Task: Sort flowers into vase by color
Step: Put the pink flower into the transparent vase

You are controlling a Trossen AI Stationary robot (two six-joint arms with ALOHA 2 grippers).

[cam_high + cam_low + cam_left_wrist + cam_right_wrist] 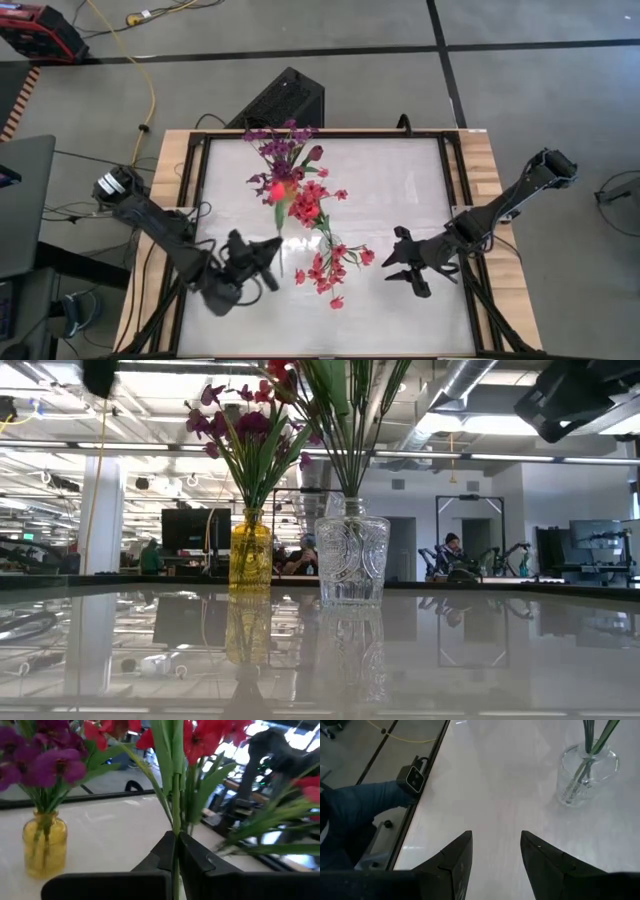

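A yellow vase [250, 555] [44, 845] holds the purple-magenta sprigs [280, 145]. Beside it, a clear cut-glass vase [352, 560] [587, 775] holds green stalks with red-pink sprigs [308, 205], and some of these lean out toward the near edge [330, 265]. Both vases stand on their bases on the white table. My left gripper [274, 262] [176, 851] is near the clear vase, shut on a single green stalk with a red bud [278, 190]. My right gripper [398, 270] [496, 845] hovers open over bare table to the right of the vases. My left gripper pinches the thin green stalk [175, 827] between its two fingers, which lie across it. The stalk rises out of the fingers toward the vases, with its bud near the red-pink blossoms. Its lower end sticks out past the fingertips toward the near edge. No stalk end shows on the table in the low view.
A dark box [285, 100] sits past the far edge. A small camera unit [414, 779] is fixed at the table's edge. The black frame [170, 200] borders the white top. Bare table lies right of the vases and toward the near edge. People sit far off in the room.
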